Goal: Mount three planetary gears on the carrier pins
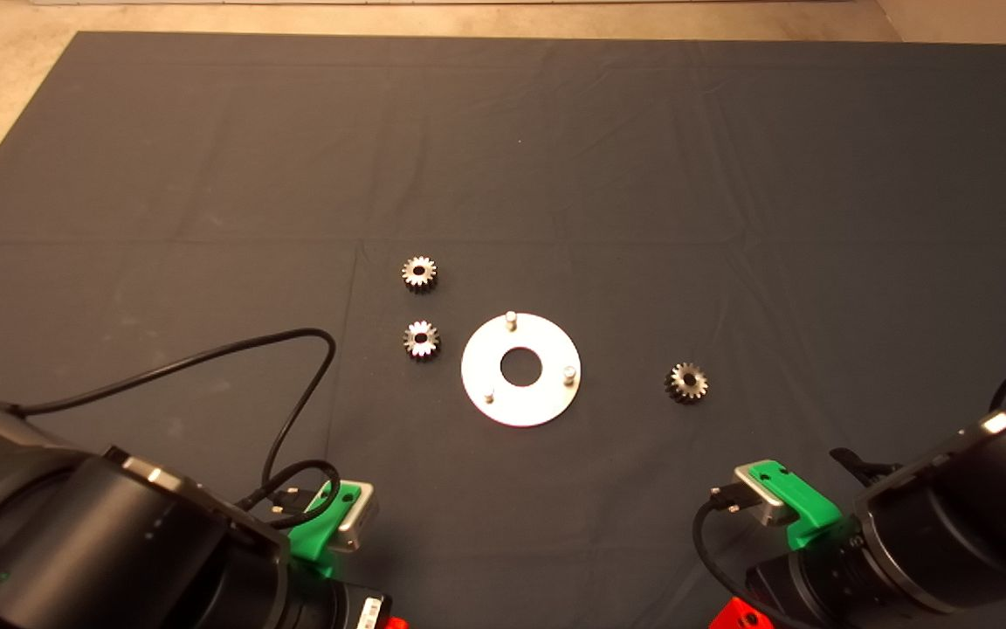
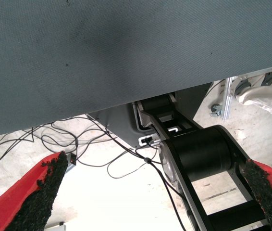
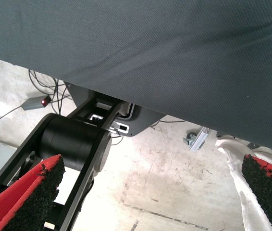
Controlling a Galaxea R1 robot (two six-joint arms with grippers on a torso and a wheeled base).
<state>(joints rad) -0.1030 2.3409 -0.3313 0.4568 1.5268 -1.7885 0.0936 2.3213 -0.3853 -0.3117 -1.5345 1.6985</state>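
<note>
A flat round silver plate [image 1: 547, 397] lies at the middle of the mat, with three carrier pins standing on it: one at the back [image 1: 511, 318], one at the right [image 1: 569, 375], one at the front left [image 1: 490, 396]. All pins are bare. Two planetary gears lie left of the plate, one [image 1: 421, 339] close to it and one [image 1: 419, 273] farther back. A third gear [image 1: 686, 382] lies to the plate's right. My left gripper [image 2: 157, 192] waits at the lower left edge, open and empty. My right gripper [image 3: 150, 192] waits at the lower right, also open and empty.
A black cable [image 1: 293, 384] loops over the mat from the left arm, ending short of the near left gear. Both wrist views show the mat's front edge, the robot's black base and loose cables on the floor beyond it.
</note>
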